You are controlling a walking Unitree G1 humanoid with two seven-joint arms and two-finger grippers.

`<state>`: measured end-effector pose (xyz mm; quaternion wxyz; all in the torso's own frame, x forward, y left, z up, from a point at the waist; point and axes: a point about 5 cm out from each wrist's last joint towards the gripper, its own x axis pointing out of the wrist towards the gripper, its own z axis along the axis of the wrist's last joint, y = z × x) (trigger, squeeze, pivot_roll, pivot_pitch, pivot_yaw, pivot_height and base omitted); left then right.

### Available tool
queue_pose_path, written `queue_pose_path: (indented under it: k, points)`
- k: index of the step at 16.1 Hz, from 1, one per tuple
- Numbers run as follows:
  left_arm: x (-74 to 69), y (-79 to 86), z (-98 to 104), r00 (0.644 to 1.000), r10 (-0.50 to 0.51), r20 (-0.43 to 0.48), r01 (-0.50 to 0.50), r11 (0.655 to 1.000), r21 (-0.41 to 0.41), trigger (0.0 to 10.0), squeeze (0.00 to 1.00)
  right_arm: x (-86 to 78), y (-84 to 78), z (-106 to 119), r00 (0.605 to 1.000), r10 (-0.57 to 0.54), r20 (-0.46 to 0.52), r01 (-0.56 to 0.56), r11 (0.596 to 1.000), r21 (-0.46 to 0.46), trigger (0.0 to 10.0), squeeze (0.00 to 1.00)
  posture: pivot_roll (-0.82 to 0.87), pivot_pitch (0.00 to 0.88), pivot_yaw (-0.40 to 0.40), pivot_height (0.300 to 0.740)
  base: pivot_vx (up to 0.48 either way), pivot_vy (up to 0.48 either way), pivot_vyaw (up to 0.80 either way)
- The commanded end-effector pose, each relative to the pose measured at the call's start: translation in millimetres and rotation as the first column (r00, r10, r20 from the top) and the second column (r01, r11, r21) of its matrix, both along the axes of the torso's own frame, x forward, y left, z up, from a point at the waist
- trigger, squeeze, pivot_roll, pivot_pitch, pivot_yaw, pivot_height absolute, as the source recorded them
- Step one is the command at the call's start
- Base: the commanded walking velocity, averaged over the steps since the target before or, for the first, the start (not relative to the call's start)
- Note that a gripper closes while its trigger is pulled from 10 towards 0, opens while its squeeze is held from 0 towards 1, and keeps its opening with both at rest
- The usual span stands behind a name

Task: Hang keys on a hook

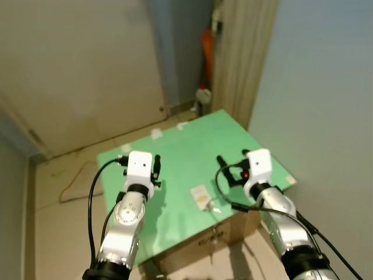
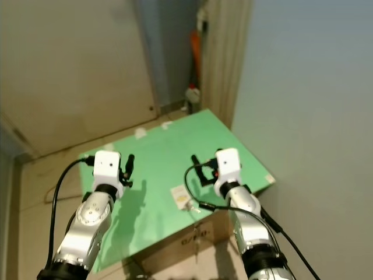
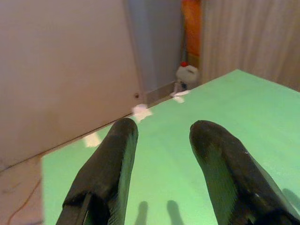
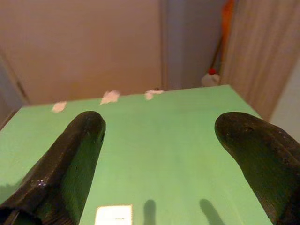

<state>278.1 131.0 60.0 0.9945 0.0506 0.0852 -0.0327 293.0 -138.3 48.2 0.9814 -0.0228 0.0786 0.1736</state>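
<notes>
The keys (image 1: 207, 205) lie by a white tag (image 1: 200, 193) on the green bench (image 1: 192, 146) — between both grippers, nearer the right gripper (image 1: 231, 168). Left gripper (image 1: 140, 165) hovers too — both sets of fingers apart.

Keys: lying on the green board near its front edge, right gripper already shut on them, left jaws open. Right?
Not quite. The right gripper isn't shut on the keys: the right wrist view shows its jaws wide apart above the green board, holding nothing. The keys lie near the front edge, and the left gripper is open too.
</notes>
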Motion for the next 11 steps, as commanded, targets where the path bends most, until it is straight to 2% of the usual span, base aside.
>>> queue_pose_path:
  k: [1, 3, 6, 8, 9, 11]
  points:
    - [0.9, -0.9, 2, 1.000, -0.012, -0.003, 0.012, 1.000, 0.010, 10.0, 0.00, -0.1, -4.9, -7, 0.999, -0.005, -0.041, 0.004, 1.000, -0.029, 10.0, 0.00, -0.17, 0.013, 0.086, 0.740, 0.000, 0.000, 0.00]
    - [-2.0, -0.6, -1, 0.999, -0.030, -0.020, 0.031, 0.999, 0.043, 10.0, 0.00, 0.2, -8.1, -13, 0.997, -0.017, -0.077, 0.014, 0.999, -0.050, 10.0, 0.00, -0.15, 0.025, 0.086, 0.740, 0.000, 0.000, 0.00]
    - [-3.9, 14.8, -5, 0.999, -0.006, -0.038, 0.010, 0.994, 0.112, 10.0, 0.00, -5.8, -4.4, -24, 0.992, 0.008, -0.126, -0.018, 0.997, -0.078, 10.0, 0.00, -0.13, 0.041, 0.092, 0.740, 0.000, 0.000, 0.00]
    - [-16.9, 24.1, 6, 1.000, -0.030, 0.003, 0.030, 0.993, 0.111, 10.0, 0.00, -7.0, -3.2, -31, 0.990, 0.004, -0.142, -0.018, 0.996, -0.092, 10.0, 0.00, -0.06, 0.068, 0.096, 0.740, 0.000, 0.000, 0.00]
    - [-30.8, 28.8, 13, 0.998, -0.065, 0.028, 0.061, 0.992, 0.108, 10.0, 0.00, -6.4, -2.8, -35, 0.988, -0.007, -0.151, -0.010, 0.994, -0.112, 10.0, 0.00, -0.03, 0.080, 0.095, 0.740, 0.000, 0.000, 0.00]
    - [-50.6, 32.4, 10, 0.992, -0.123, 0.029, 0.118, 0.986, 0.120, 10.0, 0.00, -6.4, -1.6, -39, 0.988, -0.011, -0.153, -0.009, 0.991, -0.132, 10.0, 0.00, 0.03, 0.109, 0.083, 0.740, 0.000, 0.000, 0.00]
